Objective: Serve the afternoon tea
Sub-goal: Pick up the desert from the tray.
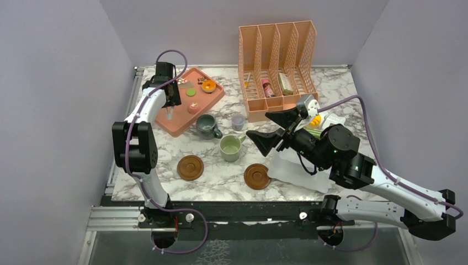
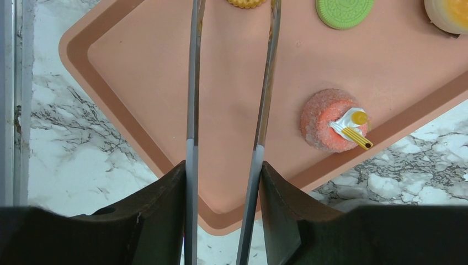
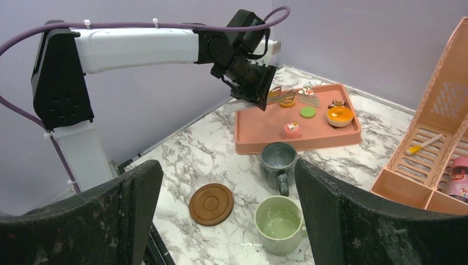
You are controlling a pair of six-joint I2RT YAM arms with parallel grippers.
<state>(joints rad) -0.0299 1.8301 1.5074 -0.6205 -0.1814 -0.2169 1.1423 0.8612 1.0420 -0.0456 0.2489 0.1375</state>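
Observation:
My left gripper (image 1: 169, 102) hovers over the near left end of the salmon tray (image 1: 177, 122), part open around thin metal tongs (image 2: 192, 83) whose two arms stand apart and hold nothing. On the tray are a pink cake (image 2: 330, 120), a green cookie (image 2: 344, 10), a yellow cookie (image 2: 246, 3) and an orange donut (image 1: 208, 85). A grey-blue mug (image 1: 206, 125) and a pale green mug (image 1: 229, 147) stand on the marble. Two brown coasters (image 1: 190, 167) (image 1: 257, 176) lie nearer, bare. My right gripper (image 1: 257, 124) is open and empty, raised to the right of the mugs.
A salmon file organizer (image 1: 276, 55) stands at the back with a small pink bottle (image 1: 267, 87) inside. A tiny lilac cup (image 1: 238, 121) sits in front of it. A white bag (image 1: 292, 165) lies under my right arm. Purple walls enclose the table.

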